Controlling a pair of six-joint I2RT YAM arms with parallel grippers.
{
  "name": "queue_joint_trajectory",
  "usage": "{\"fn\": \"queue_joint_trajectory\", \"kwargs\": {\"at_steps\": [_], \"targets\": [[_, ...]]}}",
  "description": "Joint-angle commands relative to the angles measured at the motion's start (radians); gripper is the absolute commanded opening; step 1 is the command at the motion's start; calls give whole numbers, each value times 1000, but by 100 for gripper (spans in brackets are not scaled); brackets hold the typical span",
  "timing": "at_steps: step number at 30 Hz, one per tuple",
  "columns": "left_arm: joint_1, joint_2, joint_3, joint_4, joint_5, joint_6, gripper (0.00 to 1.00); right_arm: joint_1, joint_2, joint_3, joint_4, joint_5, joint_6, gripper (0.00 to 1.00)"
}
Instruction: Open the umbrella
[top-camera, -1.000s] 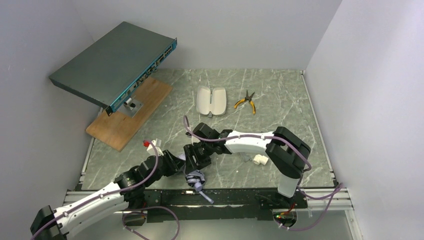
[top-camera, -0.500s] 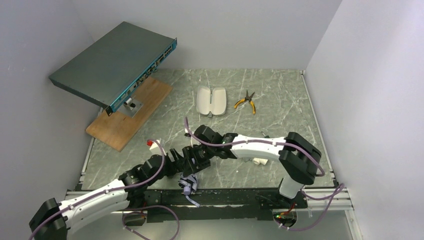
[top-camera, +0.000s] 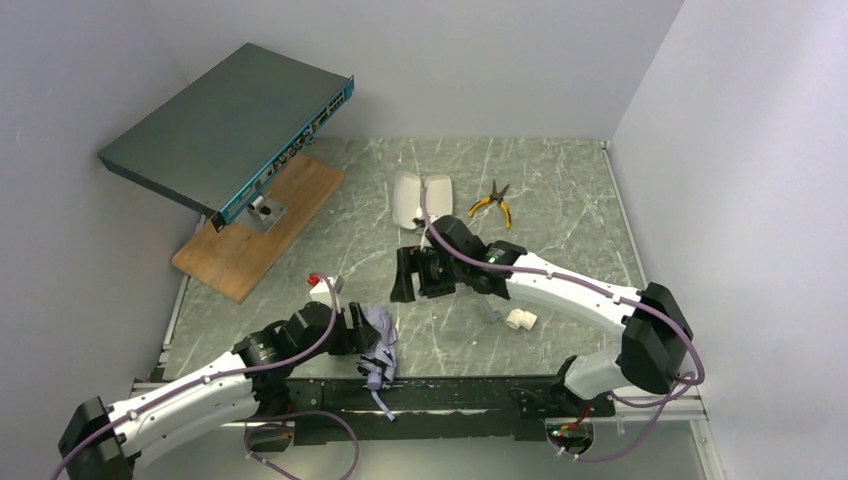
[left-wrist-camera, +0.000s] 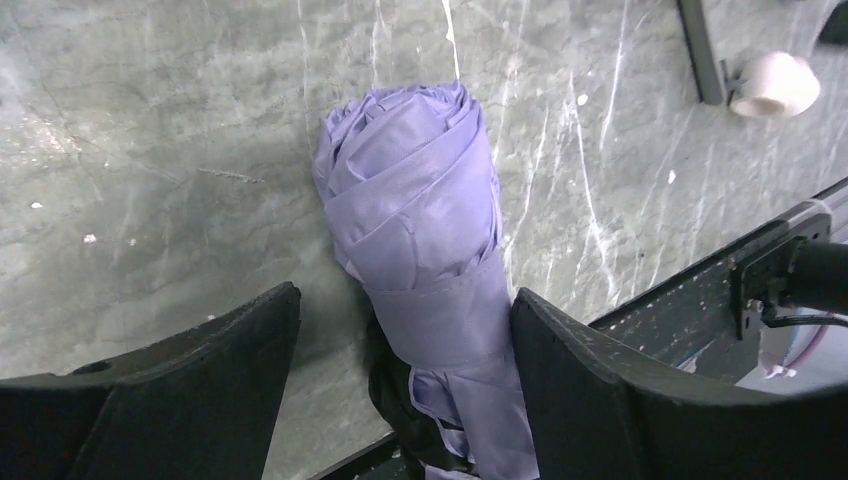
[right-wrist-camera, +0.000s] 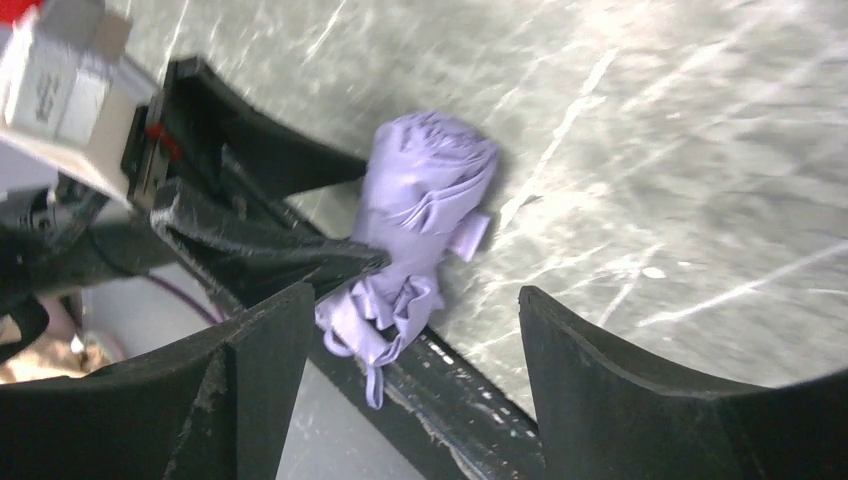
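The umbrella (top-camera: 379, 343) is folded, pale lavender, with its strap wrapped round it. It lies on the marble table near the front edge, its handle end and wrist loop over the black rail. My left gripper (top-camera: 366, 336) is open around it. In the left wrist view the umbrella (left-wrist-camera: 420, 220) lies between the fingers of the left gripper (left-wrist-camera: 405, 295), touching the right finger, with a gap to the left one. My right gripper (top-camera: 410, 275) is open and empty, raised behind the umbrella. The right wrist view shows the right gripper (right-wrist-camera: 415, 291) with the umbrella (right-wrist-camera: 420, 200) beyond it.
A network switch (top-camera: 230, 120) leans on a wooden board (top-camera: 255, 235) at the back left. A white clamshell case (top-camera: 422, 200) and yellow-handled pliers (top-camera: 490, 203) lie at the back. A white pipe fitting (top-camera: 520, 320) lies right of the umbrella. The black front rail (top-camera: 450, 392) runs along the near edge.
My right gripper has drawn back from the umbrella, away from the front edge and toward the middle of the table. The umbrella now rests on the table between the left gripper's fingers.
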Motion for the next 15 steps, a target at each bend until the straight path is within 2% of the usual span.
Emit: {"fn": "queue_joint_trajectory", "kwargs": {"at_steps": [1,3,5,7,9,13,15], "targets": [[-4,117,50,58,73,63,79,-71,-61,-26,-36,37,-12,77],[-4,184,53,120,95,59,75,-83,-80,-51,-19,27,-10,78],[-4,248,63,141,91,50,67,-87,-92,-69,-9,20,-7,78],[-5,305,85,139,76,47,48,-88,-97,-83,-6,15,-6,78],[-4,330,102,141,67,51,35,-88,-98,-98,-1,11,-3,78],[-4,337,129,159,65,77,13,-95,-106,-121,10,1,-7,78],[-4,336,150,171,64,99,5,-105,-108,-122,11,4,-11,78]]}}
